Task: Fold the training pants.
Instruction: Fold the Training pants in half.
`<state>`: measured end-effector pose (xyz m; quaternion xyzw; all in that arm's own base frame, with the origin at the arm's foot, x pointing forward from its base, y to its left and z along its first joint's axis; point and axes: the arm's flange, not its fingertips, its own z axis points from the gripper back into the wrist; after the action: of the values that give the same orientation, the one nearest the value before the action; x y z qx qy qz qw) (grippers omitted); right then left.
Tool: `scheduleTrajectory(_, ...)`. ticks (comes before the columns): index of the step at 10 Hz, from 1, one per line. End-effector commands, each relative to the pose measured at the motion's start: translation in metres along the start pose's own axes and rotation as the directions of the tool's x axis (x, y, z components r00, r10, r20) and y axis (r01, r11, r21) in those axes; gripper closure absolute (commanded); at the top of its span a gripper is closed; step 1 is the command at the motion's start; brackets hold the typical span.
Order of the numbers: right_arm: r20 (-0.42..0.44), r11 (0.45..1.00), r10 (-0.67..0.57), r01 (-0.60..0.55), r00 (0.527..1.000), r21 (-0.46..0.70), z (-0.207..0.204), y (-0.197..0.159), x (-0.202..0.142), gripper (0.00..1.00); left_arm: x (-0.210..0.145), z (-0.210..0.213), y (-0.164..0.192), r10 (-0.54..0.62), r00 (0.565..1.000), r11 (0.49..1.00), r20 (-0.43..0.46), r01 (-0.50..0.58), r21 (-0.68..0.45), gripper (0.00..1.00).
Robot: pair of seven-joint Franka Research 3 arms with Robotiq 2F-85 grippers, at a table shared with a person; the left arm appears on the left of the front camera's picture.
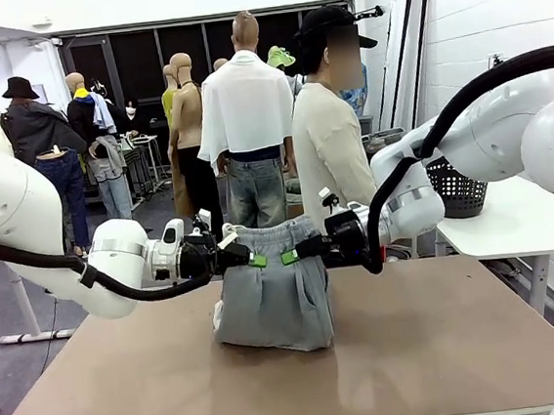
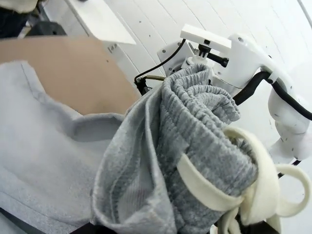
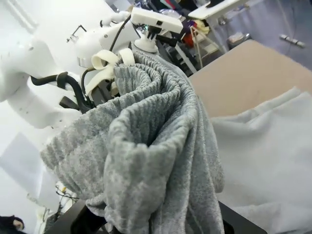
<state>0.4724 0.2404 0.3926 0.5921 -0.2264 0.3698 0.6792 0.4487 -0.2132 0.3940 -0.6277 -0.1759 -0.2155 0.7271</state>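
The light grey training pants (image 1: 271, 301) hang by their gathered waistband above the middle of the brown table (image 1: 448, 348), their lower part bunched on the tabletop. My left gripper (image 1: 253, 260) is shut on the waistband's left end, my right gripper (image 1: 287, 257) shut on its right end, the two close together. In the left wrist view the bunched waistband (image 2: 195, 146) with a cream drawstring (image 2: 253, 190) rises from my fingers, and the right arm stands behind it. The right wrist view shows the ribbed waistband (image 3: 146, 146) in my grip, grey fabric spread on the table (image 3: 243, 78) beyond.
A person in a cream top (image 1: 329, 153) stands at the far side of the table, just behind the pants. A white side table (image 1: 514, 219) with a dark basket (image 1: 455, 188) is at the right. Bare tabletop lies left, right and in front of the pants.
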Motion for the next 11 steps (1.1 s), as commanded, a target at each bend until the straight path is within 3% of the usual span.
scheduleTrajectory(1, 0.058, 0.998, -0.056, 0.057, 0.997, -0.019, 0.010, -0.010, -0.010, 1.00, -0.004, 0.011, 0.007, 0.078, 0.997, 0.997, 0.021, -0.077, -0.015, 1.00)
scheduleTrajectory(3, 0.067, 0.997, -0.065, 0.067, 0.996, -0.037, 0.010, -0.024, -0.007, 1.00, 0.010, 0.012, 0.037, 0.105, 0.994, 0.994, 0.026, -0.104, -0.012, 1.00)
scheduleTrajectory(5, 0.097, 0.989, -0.136, 0.141, 0.986, -0.046, 0.014, -0.049, -0.004, 1.00, 0.029, 0.018, 0.072, 0.207, 0.978, 0.972, 0.028, -0.203, -0.120, 1.00)
scheduleTrajectory(11, 0.159, 0.962, -0.237, 0.254, 0.959, -0.097, 0.016, -0.107, 0.000, 1.00, 0.046, 0.043, 0.124, 0.279, 0.954, 0.959, 0.109, -0.282, 0.011, 1.00)
